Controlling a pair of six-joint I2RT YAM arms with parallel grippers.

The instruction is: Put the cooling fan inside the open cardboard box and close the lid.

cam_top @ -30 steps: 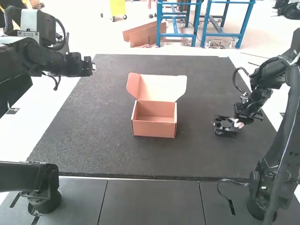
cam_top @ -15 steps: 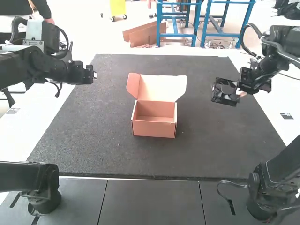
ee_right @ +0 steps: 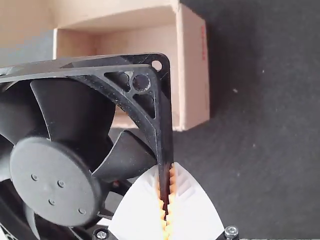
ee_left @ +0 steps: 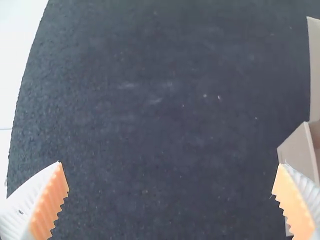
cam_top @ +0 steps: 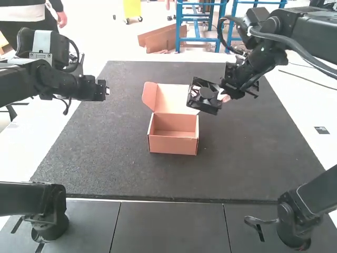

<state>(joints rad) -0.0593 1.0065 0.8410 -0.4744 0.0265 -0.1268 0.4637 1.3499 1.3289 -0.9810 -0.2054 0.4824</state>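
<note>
A black square cooling fan (cam_top: 204, 96) hangs in the air just above the far right corner of the open cardboard box (cam_top: 173, 133). My right gripper (cam_top: 226, 96) is shut on the fan's frame edge; in the right wrist view the fan (ee_right: 80, 150) is clamped between the ribbed fingers (ee_right: 167, 212), with the box (ee_right: 192, 75) below it. The box's lid (cam_top: 176, 97) stands open toward the back. My left gripper (cam_top: 103, 88) is open over the mat left of the box, its orange pads (ee_left: 47, 202) wide apart with nothing between them.
A black mat (cam_top: 105, 147) covers the table, with open room all round the box. One edge of the box (ee_left: 302, 147) appears in the left wrist view. White table edges flank the mat on both sides.
My right arm has lifted the fan from the mat at the right and carried it left to above the box. The left gripper has barely moved.
</note>
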